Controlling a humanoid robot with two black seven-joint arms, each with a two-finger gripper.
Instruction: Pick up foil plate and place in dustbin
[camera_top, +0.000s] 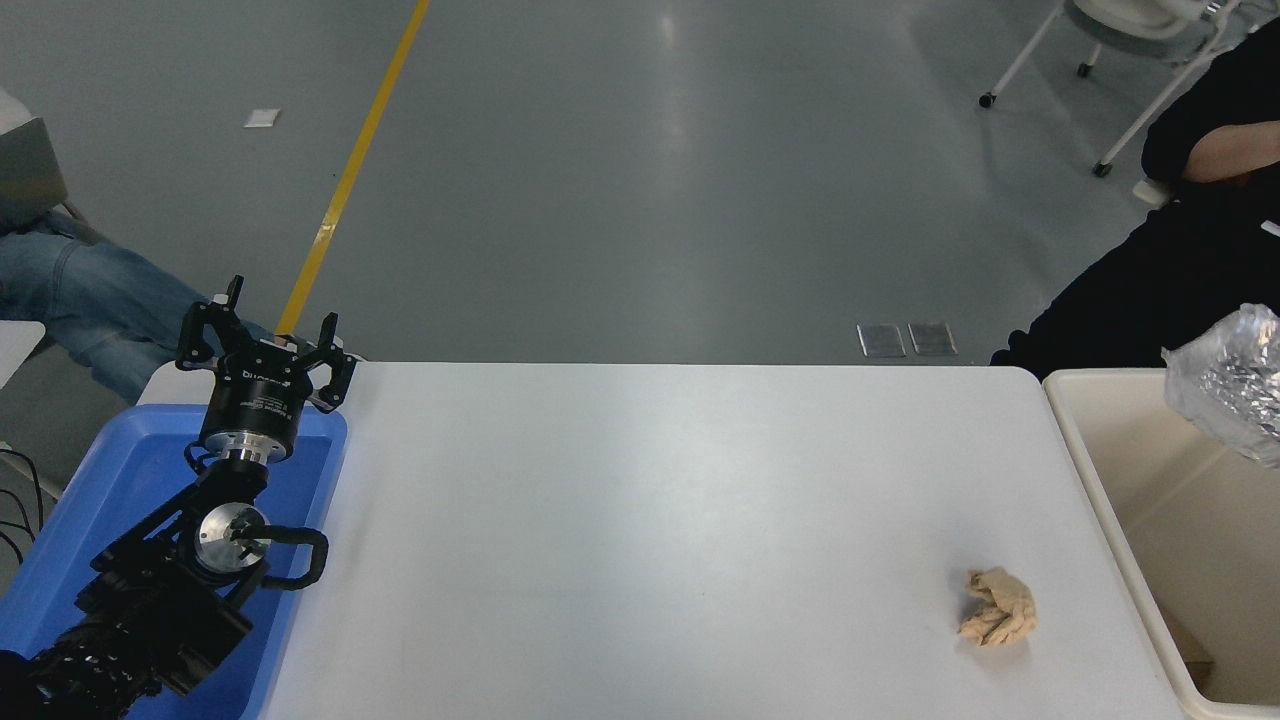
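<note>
Your right gripper is out of view past the right edge, so you cannot tell how its fingers stand. All that shows of its load is the shiny, crinkled silver foil plate, cut off by that edge and hanging over the open top of the large cream plastic dustbin. To its left, the small crumpled tan paper ball lies on the white table. Far across, your left gripper sits parked with fingers spread above the blue plastic tray.
</note>
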